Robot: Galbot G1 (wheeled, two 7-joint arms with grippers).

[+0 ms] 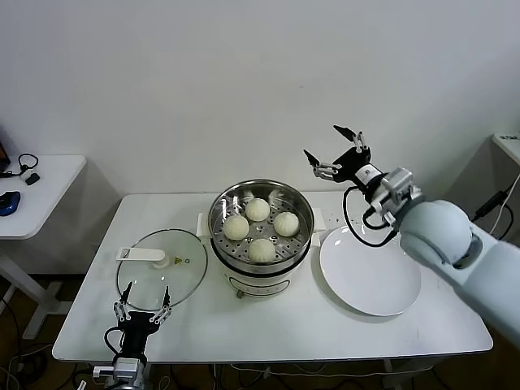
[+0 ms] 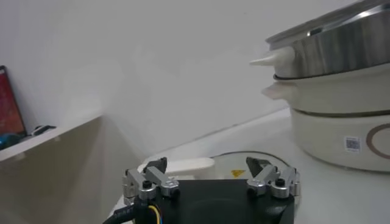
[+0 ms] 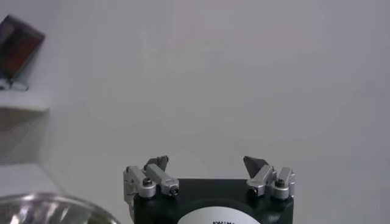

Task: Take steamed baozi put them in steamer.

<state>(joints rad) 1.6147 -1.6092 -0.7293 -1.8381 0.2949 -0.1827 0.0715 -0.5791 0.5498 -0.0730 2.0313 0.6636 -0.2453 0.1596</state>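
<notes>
Buns — four baozi [image 1: 260, 227] in one steamer [image 1: 262, 272] — left gripper [image 1: 142, 310], right gripper [image 1: 335, 149] both released.

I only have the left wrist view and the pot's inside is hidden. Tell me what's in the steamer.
Observer: Four buns sit on the perforated tray inside the steamer.
Operator: Report the plate.
Observer: The white plate on the steamer's right has nothing on it.
Operator: Locate the right gripper.
Observer: The right gripper is open, raised behind and right of the steamer, holding nothing.
Operator: And mine.
Observer: The left gripper is open at the table's front edge, by the glass lid.
</notes>
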